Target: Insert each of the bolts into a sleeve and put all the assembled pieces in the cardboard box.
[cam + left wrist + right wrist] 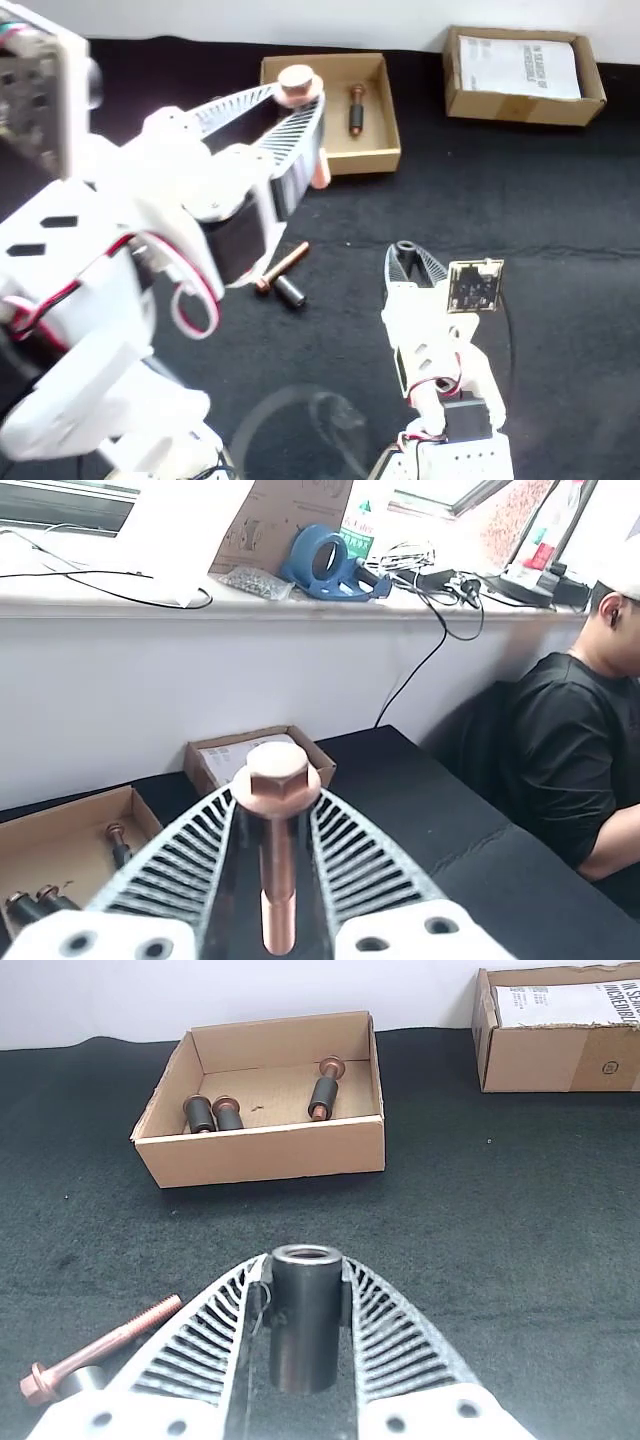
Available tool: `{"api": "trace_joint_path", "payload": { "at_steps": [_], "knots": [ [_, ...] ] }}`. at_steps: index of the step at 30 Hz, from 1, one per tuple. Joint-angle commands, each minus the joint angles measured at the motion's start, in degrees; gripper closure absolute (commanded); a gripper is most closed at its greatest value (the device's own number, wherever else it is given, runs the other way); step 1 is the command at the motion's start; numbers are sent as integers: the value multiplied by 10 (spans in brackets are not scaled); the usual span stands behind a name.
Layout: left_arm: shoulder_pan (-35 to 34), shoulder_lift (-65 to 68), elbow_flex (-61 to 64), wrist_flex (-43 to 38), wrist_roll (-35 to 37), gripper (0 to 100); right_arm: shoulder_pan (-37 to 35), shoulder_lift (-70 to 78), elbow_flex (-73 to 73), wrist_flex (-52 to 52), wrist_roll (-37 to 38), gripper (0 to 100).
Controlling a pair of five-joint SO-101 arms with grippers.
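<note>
Left gripper (275, 802) is clamped on a bolt (277, 865). Its long axis runs upright across the fingers, with the hex head above the tips. In the high view the head sits over the left part of the cardboard box (383, 150).

Right gripper (306, 1268) is clamped on a sleeve (305, 1325). Its axis also runs upright across the fingers, open bore facing up. This gripper is well apart from the box, on its near side.

Three assembled pieces (323, 1088) lie flat inside the box.

A loose bolt (283, 268) lies flat on the table between box and arms, shank tip toward the box, head away. A loose sleeve (290, 291) sits just beside that head.

A second box (525, 100) with a printed sheet in it sits right of the cardboard box.
</note>
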Motion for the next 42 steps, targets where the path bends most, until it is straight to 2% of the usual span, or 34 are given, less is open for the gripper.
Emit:
{"api": "trace_joint_path", "payload": {
  "at_steps": [1, 8, 18, 32, 42],
  "knots": [
    [6, -85, 122, -1, -17, 991, -6, -7, 74, -10, 2, 992],
    [2, -209, 362, -10, -19, 991, -6, -7, 74, -10, 2, 992],
    [0, -224, 597, -156, -18, 991, -6, -7, 74, -10, 2, 992],
    [4, -227, 974, -532, -18, 991, -6, -7, 74, -10, 2, 992],
    [20, -227, 1185, -888, -20, 991, -6, -7, 74, -10, 2, 992]
  ]
}}
